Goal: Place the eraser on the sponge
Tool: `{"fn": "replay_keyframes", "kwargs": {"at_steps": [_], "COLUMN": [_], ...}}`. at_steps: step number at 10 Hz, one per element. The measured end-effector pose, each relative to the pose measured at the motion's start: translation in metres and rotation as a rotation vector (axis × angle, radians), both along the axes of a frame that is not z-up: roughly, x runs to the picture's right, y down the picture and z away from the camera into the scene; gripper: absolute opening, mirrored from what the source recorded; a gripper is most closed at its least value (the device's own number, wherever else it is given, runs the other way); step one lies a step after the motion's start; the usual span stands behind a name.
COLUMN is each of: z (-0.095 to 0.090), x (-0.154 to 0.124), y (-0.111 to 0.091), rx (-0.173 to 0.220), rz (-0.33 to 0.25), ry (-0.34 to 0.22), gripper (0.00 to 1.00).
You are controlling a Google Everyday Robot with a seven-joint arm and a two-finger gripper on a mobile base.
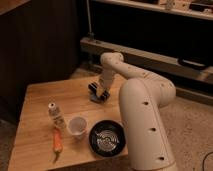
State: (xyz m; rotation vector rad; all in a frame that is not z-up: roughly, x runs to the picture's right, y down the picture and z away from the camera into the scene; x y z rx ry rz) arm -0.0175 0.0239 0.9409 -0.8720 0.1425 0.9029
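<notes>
I am reaching across the wooden table (pixel 40 95) to its far right part, and my gripper (pixel 101 93) is hanging low there, pointing down at the board. My fingers are open around the eraser (pixel 93 88) — the dark block is sitting at their tips, tilted a little rather than lying flat, and it is no longer clamped between them.

Just under it the sponge (pixel 94 100) is showing as a small blue-grey patch on the wood. I have let go of the eraser directly above that patch because the sponge is the shorter of the two: the block needed to come down centred, or one end would be overhanging and tipping off the soft pad. Whether the eraser is already touching the sponge or is just clear of it, I cannot tell.

I am judging that the placing is close to done — I have already let go of the block, and what is remaining is moving my hand clear.

The black bowl (pixel 107 138), the white cup (pixel 77 125), the small bottle (pixel 54 111) and the orange piece (pixel 57 141) are all lying nearer the front edge, well apart from where I am working.
</notes>
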Motion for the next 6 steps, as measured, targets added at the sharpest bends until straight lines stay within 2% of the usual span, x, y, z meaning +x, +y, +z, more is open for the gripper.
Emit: {"fn": "replay_keyframes", "kwargs": {"at_steps": [6], "z": [-0.0046], "x": [0.0040], "y": [0.0006], "rx": [-0.024], "rz": [0.023], "ry": [-0.026], "gripper": [0.80]}}
